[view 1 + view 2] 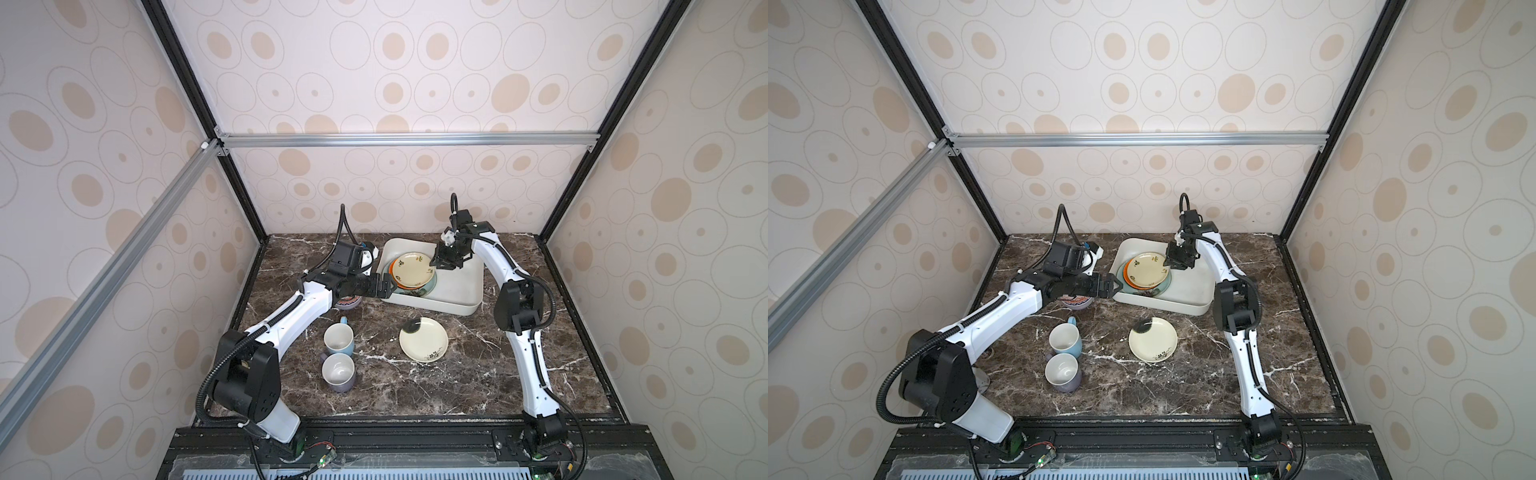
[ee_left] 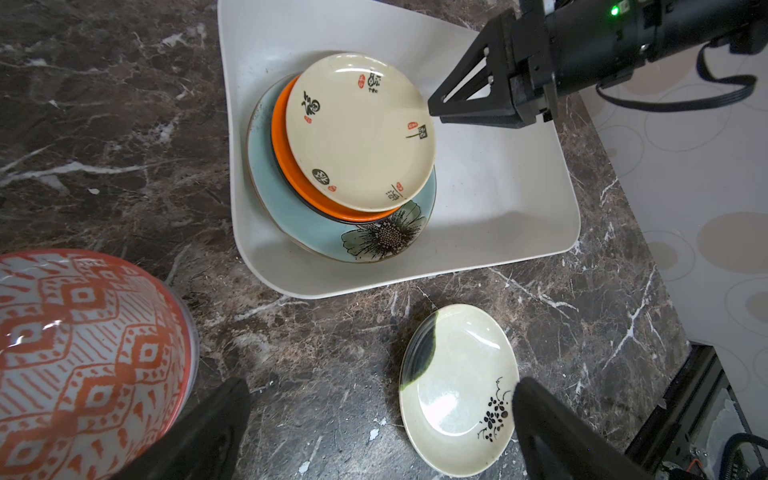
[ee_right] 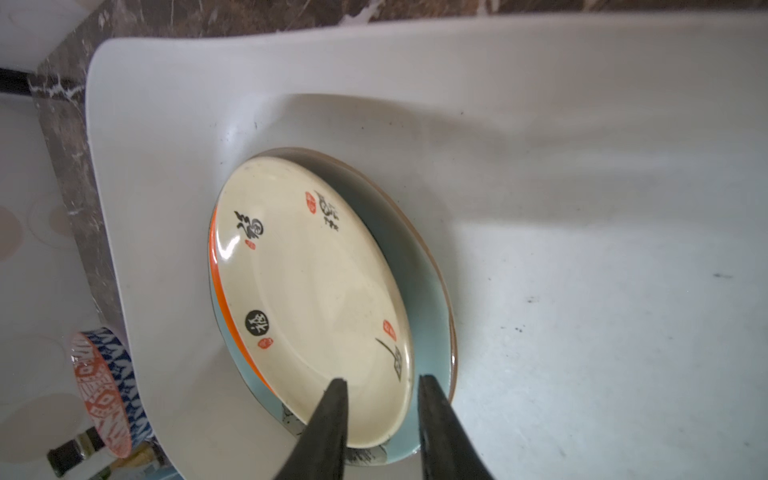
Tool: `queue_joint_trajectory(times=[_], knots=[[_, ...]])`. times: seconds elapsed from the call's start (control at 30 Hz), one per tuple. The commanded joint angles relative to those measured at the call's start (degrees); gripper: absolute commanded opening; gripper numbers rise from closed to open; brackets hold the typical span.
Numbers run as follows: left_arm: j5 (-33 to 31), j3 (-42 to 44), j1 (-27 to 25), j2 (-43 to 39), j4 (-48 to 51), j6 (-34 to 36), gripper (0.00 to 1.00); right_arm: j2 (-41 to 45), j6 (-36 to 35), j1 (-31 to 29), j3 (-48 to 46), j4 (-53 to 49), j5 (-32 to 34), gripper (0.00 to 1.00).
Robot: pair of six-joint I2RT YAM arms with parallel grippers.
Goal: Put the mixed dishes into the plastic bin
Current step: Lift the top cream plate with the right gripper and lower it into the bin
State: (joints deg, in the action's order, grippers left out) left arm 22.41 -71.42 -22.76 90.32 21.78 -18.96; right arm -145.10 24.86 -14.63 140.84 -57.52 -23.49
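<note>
The plastic bin (image 1: 457, 309) sits at the back of the marble table. In it a teal flower-painted plate (image 2: 299, 216) carries an orange plate (image 2: 286, 166), with a cream plate with black writing (image 3: 316, 291) on top. My right gripper (image 3: 382, 382) is open, its fingers straddling that cream plate's rim without pinching it. My left gripper (image 2: 374, 436) is wide open and holds nothing, beside the bin's left wall (image 1: 390, 289). On the table stand the black-and-cream plate (image 1: 424, 338), the orange-patterned bowl (image 2: 83, 353), the light-blue mug (image 1: 338, 337) and the lavender-grey mug (image 1: 338, 371).
The bowl lies partly under my left forearm in both top views. A small dark jar (image 3: 70, 455) shows beyond the bowl. Patterned walls and black frame posts close in the table on three sides. The right half of the bin holds nothing.
</note>
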Motion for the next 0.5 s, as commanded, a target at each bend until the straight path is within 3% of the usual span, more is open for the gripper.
queue_joint_trajectory(times=[0.0,0.47], knots=[[1.1,-1.2,0.6,-0.9,-0.3,1.9,0.99,-0.3,0.1,-0.9,0.6,-1.2,0.9,0.37],[1.2,1.5,0.7,-4.0,-1.3,1.2,0.99,2.0,-1.8,-2.9,1.5,-4.5,0.9,0.39]])
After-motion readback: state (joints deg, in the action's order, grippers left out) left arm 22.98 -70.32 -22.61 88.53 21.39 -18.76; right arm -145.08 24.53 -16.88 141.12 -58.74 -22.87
